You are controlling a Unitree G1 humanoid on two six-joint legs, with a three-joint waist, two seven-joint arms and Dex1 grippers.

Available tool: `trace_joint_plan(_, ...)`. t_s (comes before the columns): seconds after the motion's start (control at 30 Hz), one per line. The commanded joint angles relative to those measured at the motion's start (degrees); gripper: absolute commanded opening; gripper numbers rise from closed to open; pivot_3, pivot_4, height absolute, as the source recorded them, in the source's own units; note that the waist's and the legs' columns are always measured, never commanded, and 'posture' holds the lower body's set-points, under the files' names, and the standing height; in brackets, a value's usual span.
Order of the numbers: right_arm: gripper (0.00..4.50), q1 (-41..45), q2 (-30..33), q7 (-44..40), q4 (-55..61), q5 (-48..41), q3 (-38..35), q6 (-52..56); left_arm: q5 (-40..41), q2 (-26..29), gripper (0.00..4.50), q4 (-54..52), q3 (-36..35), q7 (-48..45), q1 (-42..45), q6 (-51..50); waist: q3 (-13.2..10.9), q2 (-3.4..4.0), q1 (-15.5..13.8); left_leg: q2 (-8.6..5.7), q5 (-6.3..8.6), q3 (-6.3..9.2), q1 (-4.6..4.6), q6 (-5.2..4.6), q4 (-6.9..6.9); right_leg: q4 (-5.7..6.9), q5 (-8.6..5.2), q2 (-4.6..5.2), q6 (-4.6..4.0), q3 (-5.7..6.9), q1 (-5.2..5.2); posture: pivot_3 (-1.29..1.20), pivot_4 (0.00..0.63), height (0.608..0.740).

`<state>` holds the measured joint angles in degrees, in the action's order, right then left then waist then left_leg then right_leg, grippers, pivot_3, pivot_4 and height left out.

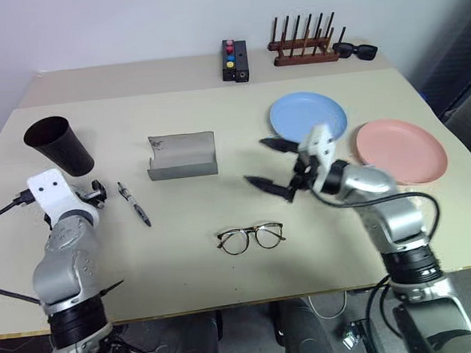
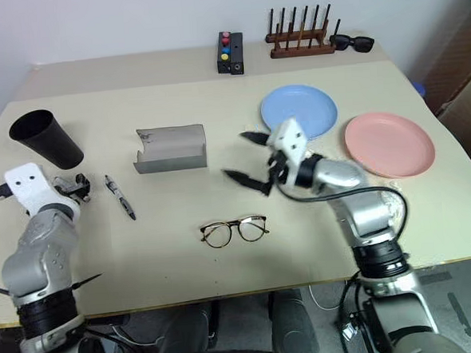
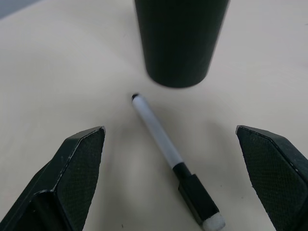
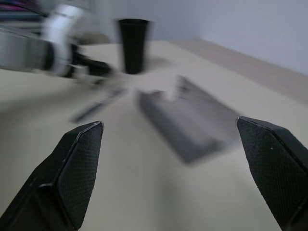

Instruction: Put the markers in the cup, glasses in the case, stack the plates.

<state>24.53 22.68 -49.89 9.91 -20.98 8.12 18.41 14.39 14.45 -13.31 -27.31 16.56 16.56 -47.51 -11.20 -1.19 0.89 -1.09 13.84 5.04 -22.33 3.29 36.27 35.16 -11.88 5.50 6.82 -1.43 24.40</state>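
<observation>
Your left gripper [image 3: 168,178]: fingers spread, empty, hovering over white marker [image 3: 168,156] just near of cup [image 1: 59,145], far left. Dark marker [image 1: 133,204] right of it. Your right gripper [image 1: 267,168]: fingers spread, empty, mid-table. Case [image 1: 182,156] open, centre. Glasses [image 1: 250,238] near edge. Blue plate [image 1: 296,113], pink plate [image 1: 402,152] side by side, right.

The pale beige flat worktop [image 1: 185,267] spreads beneath both end effectors. Well beyond the right end effector [image 1: 269,170], along the far edge, lies a black oblong box with red, yellow and blue buttons [image 1: 234,60]. Beside it stands a brown wooden rack of dark upright pegs [image 1: 303,46], with black, probably plastic, sunglasses [image 1: 356,51] at the rack's end.
</observation>
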Motion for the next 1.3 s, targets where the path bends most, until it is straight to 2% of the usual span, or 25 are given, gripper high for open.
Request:
trace_joint_plan(0.03,4.5,-0.29,-1.83,0.88,2.78,0.05,1.89,-0.08,-2.17,0.09,4.46,0.38,-0.78,2.85,2.27,-2.29,0.01,-0.01,-0.02,0.0,0.0,0.0,0.0,0.0,0.0,0.0,0.0,0.0,0.0,0.0,0.0,0.0,0.15,0.734)
trace_joint_plan(0.17,4.5,-1.6,-4.78,2.27,3.89,-0.39,4.5,0.39,-3.99,-0.45,4.46,4.98,-0.71,5.77,6.46,-4.33,0.02,-0.02,-0.15,0.0,-0.01,0.02,0.01,0.02,0.01,0.02,0.0,-0.01,-0.01,0.01,0.0,0.0,0.15,0.734)
trace_joint_plan(0.37,4.5,-3.63,-5.89,3.75,6.26,-0.99,5.3,1.79,-3.46,-1.12,4.46,10.23,-2.46,6.41,11.23,-7.33,0.03,-0.05,-0.08,-0.01,-0.02,0.02,0.0,0.03,0.0,0.01,0.0,-0.01,0.0,0.01,0.0,0.0,0.15,0.734)
trace_joint_plan(0.67,4.5,-4.3,-7.1,5.54,6.38,-0.67,5.63,1.6,-1.74,-1.63,4.46,15.43,-11.28,9.85,18.65,-14.53,0.03,-0.05,0.08,-0.01,-0.03,0.04,0.04,0.05,-0.02,0.05,0.0,-0.01,0.01,0.02,0.0,0.0,0.15,0.734)
trace_joint_plan(0.77,4.5,-4.08,-7.47,5.65,5.87,-0.58,5.62,1.31,-0.53,-2.66,3.63,16.0,-15.79,11.96,21.48,-16.86,0.03,-0.06,0.12,-0.01,-0.03,0.04,0.05,0.05,-0.02,0.05,0.01,-0.01,0.02,0.02,0.0,0.0,0.15,0.734)
trace_joint_plan(0.93,4.5,-3.9,-7.9,5.67,5.56,-0.41,5.68,1.1,-0.6,-3.52,1.25,15.73,-19.48,13.81,23.74,-19.22,0.03,-0.06,0.0,-0.01,-0.03,0.03,0.05,0.07,-0.02,0.04,0.02,-0.01,0.05,0.02,0.0,0.0,0.15,0.734)
trace_joint_plan(1.0,4.5,-3.87,-7.94,5.61,5.46,-0.37,5.6,1.02,-1.02,-3.76,0.16,15.2,-19.77,14.29,23.99,-19.77,0.03,-0.06,-0.17,-0.02,-0.05,0.03,0.05,0.1,-0.02,0.04,0.03,0.0,0.07,0.02,-0.01,0.0,0.15,0.734)
trace_joint_plan(1.17,4.5,-3.62,-7.86,5.26,5.04,-0.44,5.43,0.93,-1.54,-5.06,0.07,13.27,-20.6,15.93,24.6,-20.58,0.04,-0.07,-0.1,-0.04,-0.06,0.04,0.05,0.12,-0.02,0.03,0.04,0.0,0.08,0.02,-0.04,0.0,0.15,0.734)
trace_joint_plan(1.3,4.5,-3.14,-7.93,4.9,4.56,-0.53,5.37,0.75,0.18,-5.4,0.07,9.33,-21.08,13.78,23.8,-9.99,0.02,-0.1,-0.04,-0.03,-0.07,0.05,0.05,0.14,-0.02,0.03,0.04,0.0,0.08,0.02,-0.04,0.0,0.15,0.734)
